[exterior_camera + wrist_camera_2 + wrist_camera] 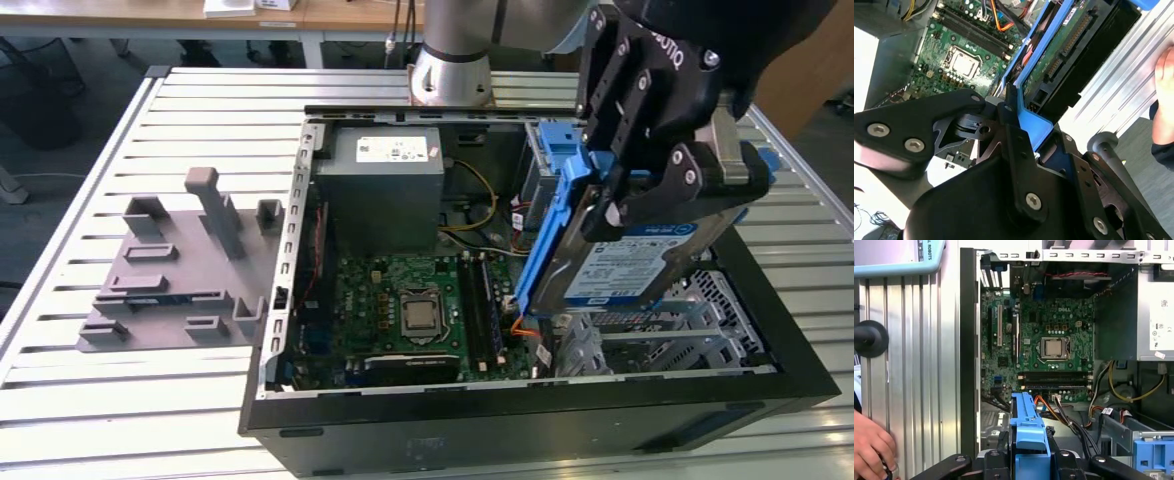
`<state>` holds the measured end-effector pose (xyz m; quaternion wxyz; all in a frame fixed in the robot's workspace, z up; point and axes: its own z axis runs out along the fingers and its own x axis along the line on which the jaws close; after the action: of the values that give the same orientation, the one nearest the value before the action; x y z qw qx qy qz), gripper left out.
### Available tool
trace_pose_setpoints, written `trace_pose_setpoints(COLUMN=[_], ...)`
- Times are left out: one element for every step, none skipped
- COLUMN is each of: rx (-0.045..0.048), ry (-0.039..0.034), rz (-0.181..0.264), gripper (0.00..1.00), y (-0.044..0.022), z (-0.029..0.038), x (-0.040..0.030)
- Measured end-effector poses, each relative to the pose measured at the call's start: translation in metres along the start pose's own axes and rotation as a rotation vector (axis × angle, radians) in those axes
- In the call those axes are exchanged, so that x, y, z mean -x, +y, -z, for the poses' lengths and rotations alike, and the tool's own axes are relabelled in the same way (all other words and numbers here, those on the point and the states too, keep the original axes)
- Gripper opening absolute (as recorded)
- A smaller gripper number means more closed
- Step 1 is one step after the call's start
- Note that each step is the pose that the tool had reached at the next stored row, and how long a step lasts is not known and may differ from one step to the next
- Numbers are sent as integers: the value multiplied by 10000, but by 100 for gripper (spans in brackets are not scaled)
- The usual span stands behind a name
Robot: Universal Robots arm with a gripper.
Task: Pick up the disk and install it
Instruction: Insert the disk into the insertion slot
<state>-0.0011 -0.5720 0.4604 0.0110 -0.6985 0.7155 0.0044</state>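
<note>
The disk (638,262) hangs tilted on edge above the open computer case (534,400), over the case's side at the exterior view's right. Its white-and-blue label faces the camera, and its blue carrier frame (554,225) runs along the edge nearer the motherboard. My gripper (657,195) is shut on the disk from above. In the second wrist view the blue frame (1030,121) sits between my black fingers (1010,107), with the disk's circuit-board side (1064,42) beyond. In the first wrist view the frame (1028,427) stands out over the case.
Inside the case lie the green motherboard (407,305), a grey power-supply box (380,170) and a metal drive cage (674,330) below the disk. A grey fixture (180,270) sits on the slatted table. A person's hand (871,452) rests beside the case.
</note>
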Motion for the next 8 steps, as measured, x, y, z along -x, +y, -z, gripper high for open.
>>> trace_pose_setpoints(rx=[1,1,1,0,1,0,1,1], ry=[0,2,2,2,2,3,3,3], rz=[1,0,-1,0,1,1,0,-1], gripper=[37,37,37,37,37,37,37,37], y=[-23,-44,-65,-86,-103,-109,-108,-109], z=[-8,-16,-25,-32,-35,-36,-36,-36], x=[-2,-3,-5,-5,-4,-5,-5,-5])
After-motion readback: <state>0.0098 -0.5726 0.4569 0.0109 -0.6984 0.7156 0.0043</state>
